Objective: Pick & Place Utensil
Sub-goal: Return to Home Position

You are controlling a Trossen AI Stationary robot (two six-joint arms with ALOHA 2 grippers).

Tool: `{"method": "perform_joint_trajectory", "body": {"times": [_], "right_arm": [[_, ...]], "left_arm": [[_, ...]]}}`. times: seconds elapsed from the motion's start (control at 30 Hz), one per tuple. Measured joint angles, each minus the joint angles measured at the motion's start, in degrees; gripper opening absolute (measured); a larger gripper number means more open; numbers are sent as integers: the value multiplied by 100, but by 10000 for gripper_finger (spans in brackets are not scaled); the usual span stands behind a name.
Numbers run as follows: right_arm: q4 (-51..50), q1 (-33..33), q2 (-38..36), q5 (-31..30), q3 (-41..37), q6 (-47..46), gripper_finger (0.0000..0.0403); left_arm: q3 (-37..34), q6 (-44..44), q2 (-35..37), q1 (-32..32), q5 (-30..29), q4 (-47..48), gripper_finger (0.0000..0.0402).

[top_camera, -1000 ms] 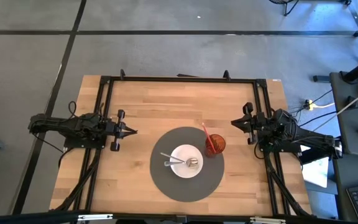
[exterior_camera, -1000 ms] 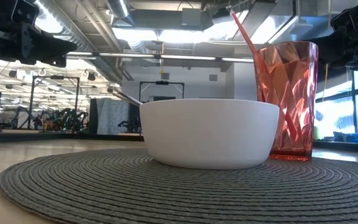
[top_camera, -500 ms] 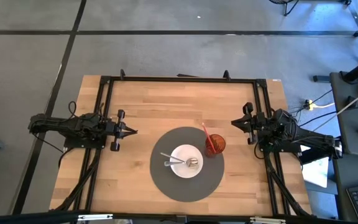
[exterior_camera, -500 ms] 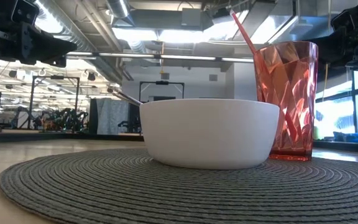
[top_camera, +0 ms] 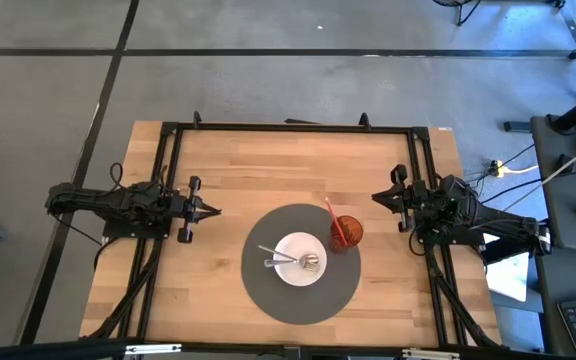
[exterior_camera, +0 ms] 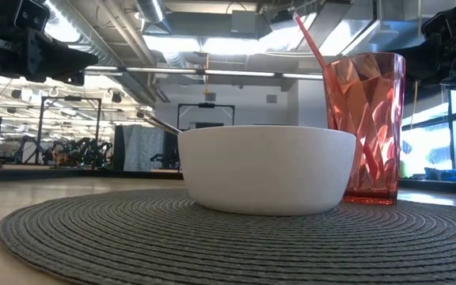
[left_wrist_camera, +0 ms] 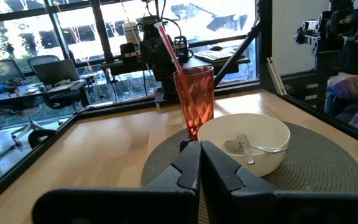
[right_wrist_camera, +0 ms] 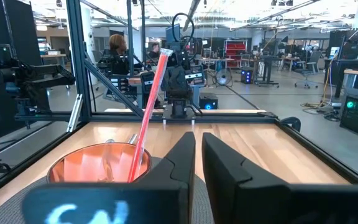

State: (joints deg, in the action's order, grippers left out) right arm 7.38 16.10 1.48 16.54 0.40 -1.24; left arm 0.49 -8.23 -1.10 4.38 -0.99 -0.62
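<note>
A white bowl (top_camera: 300, 259) sits on a round grey placemat (top_camera: 268, 295) and holds a metal fork (left_wrist_camera: 245, 147) and a second metal utensil (top_camera: 310, 265), their handles resting on the rim. A red faceted tumbler (top_camera: 346, 233) with a red straw (top_camera: 333, 215) leaning inside stands on the mat beside the bowl, toward the table's right. My left gripper (top_camera: 215, 211) hovers shut left of the mat, pointing right. My right gripper (top_camera: 376, 197) hovers shut right of the tumbler, pointing left. Neither touches anything.
Bare wooden tabletop (top_camera: 258, 165) lies between the mat and the far edge. A black metal frame (top_camera: 288, 127) runs around the table's edges. In the low view the bowl (exterior_camera: 267, 170) and tumbler (exterior_camera: 366, 127) fill the middle. A person (right_wrist_camera: 114, 46) stands far behind in the room.
</note>
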Motion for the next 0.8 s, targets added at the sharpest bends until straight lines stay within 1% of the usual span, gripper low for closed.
{"method": "perform_joint_trajectory", "body": {"times": [0.37,0.8], "right_arm": [[-1,1,0,2,0,0,32],[0,2,0,2,0,0,33]], "left_arm": [[0,1,0,0,0,0,2],[0,0,0,0,0,0,8]]}}
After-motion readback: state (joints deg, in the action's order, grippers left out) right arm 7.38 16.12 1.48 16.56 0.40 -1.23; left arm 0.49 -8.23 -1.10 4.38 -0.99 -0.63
